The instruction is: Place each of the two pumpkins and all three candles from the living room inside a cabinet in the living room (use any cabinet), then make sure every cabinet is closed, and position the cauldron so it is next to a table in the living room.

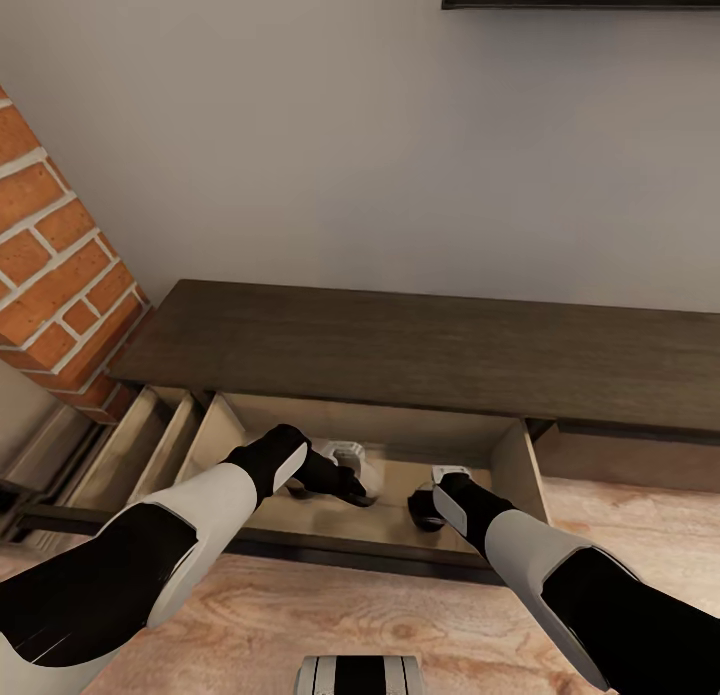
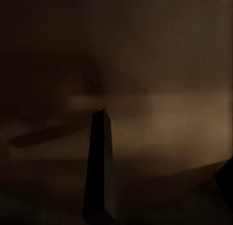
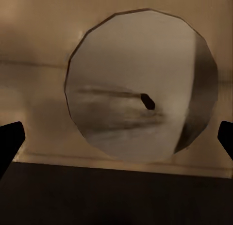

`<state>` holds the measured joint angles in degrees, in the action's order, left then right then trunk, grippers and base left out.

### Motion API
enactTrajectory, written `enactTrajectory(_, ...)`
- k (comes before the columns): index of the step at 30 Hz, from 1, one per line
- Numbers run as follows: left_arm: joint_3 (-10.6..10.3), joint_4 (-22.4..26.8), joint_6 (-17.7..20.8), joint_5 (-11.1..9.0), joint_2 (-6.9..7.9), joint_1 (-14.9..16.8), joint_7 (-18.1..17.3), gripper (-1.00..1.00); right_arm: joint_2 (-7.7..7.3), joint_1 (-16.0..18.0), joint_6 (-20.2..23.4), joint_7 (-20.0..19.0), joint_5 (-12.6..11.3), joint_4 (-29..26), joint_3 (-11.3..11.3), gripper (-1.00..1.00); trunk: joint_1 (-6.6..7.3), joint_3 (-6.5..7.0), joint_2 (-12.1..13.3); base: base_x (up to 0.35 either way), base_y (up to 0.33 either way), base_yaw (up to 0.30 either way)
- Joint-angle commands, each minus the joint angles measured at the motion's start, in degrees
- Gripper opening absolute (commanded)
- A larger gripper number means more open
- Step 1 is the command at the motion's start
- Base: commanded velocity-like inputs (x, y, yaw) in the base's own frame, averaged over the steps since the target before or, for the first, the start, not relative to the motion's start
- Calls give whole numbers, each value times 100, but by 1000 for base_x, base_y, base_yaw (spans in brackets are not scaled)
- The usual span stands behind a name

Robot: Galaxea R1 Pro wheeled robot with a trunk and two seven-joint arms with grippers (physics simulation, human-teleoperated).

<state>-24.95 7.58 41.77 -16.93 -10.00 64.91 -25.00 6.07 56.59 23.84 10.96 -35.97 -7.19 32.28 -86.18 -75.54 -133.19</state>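
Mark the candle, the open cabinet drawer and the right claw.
candle (image 3: 138, 87): right wrist view, flat top face.
cabinet drawer (image 1: 520, 467): head view, pale right side wall.
right claw (image 1: 428, 510): head view, between its fingertips.

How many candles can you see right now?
1. A candle stands on end in the open drawer, just ahead of the open right tool. Others may be hidden behind the arms.

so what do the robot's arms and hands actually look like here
Both arms are smooth, rounded shells in alternating black and pale grey-white segments, glossy, with no cables or markings showing. The left arm ends in a black wrist section; so does the right arm. The fingers are plain, dark, flat-sided bars tapering toward the tip. The right hand shows just two black fingertips at the picture's edges.
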Motion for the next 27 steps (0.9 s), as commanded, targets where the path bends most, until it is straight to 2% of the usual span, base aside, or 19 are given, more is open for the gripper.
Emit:
enactTrajectory(1, -18, -1, 25, -39, 0, 4, -4, -100, -6, 1, 34, 47, -60, -85, 44, 100, 1, -4, -2, 0, 0, 0)
enactTrajectory(21, -18, -1, 25, -39, 0, 4, -3, -100, -12, 1, 59, 64, -59, -204, 38, 100, 1, -4, -2, 0, 0, 0)
enactTrajectory(27, -18, -2, 25, -39, 0, 4, 3, -100, -20, 1, 408, 64, -62, -215, 30, 100, 1, -4, -2, 0, 0, 0)
